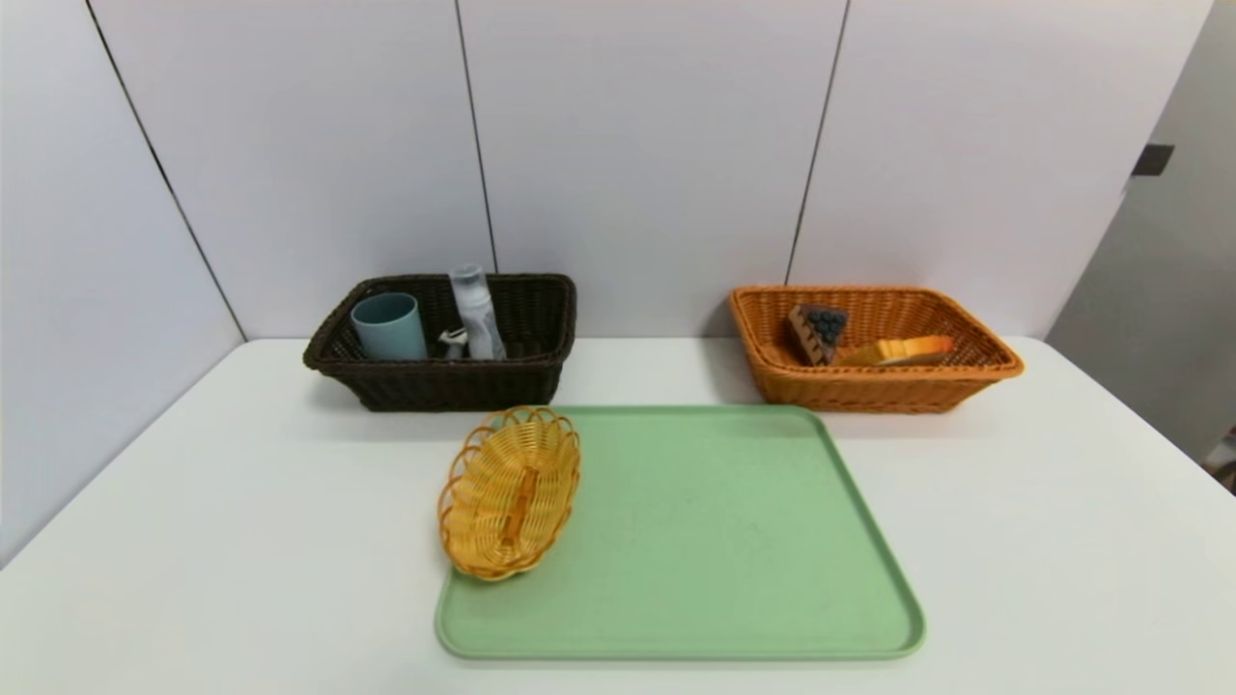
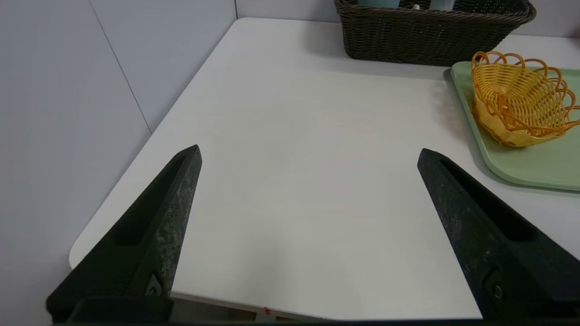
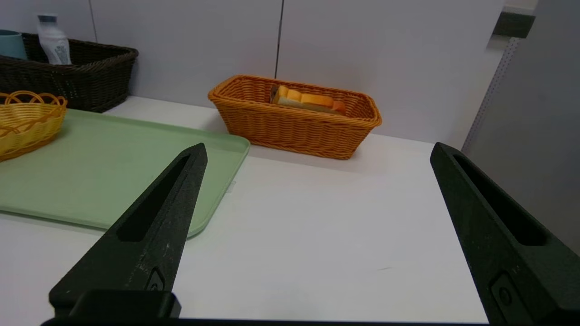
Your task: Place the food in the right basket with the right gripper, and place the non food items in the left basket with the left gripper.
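Observation:
The dark brown left basket (image 1: 444, 376) stands at the back and holds a blue cup (image 1: 388, 326), a clear bottle (image 1: 476, 311) and a small grey item (image 1: 452, 339). In the orange right basket (image 1: 869, 391) lie a blueberry cake wedge (image 1: 818, 332) and a bread slice (image 1: 903, 349). A small yellow wicker basket (image 1: 510, 490) rests tilted on the left edge of the green tray (image 1: 734, 541). My left gripper (image 2: 309, 154) is open over bare table near the front left corner. My right gripper (image 3: 318, 151) is open over bare table right of the tray. Neither arm shows in the head view.
White wall panels close off the back and left of the white table (image 1: 193, 502). The table's front left corner (image 2: 79, 258) lies just under my left gripper. A grey partition (image 3: 534, 117) stands right of the table.

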Available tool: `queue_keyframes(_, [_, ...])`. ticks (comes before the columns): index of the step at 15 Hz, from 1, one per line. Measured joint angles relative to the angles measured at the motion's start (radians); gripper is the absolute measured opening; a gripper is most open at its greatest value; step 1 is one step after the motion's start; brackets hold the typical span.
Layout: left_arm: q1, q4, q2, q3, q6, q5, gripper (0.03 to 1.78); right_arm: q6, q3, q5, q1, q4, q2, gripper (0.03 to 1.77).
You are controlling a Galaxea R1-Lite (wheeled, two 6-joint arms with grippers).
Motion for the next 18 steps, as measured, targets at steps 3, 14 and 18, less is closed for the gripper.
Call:
queue_keyframes(3, [-0.001,-0.158,-0.025,0.158,0.096,0.001,1.69,-0.033,0.029,-0.001,0.0,-0.077,-0.009,1.7])
queue_keyframes(14, [-0.002,-0.581,-0.031,0.573,0.084,-0.165,1.69,-0.022,0.034,-0.083,0.0,0.239,-0.01,1.7])
queue_keyframes(18, [-0.002,-0.585,-0.031,0.574,-0.001,-0.157,1.69,-0.033,0.034,-0.068,0.0,0.239,-0.01,1.7])
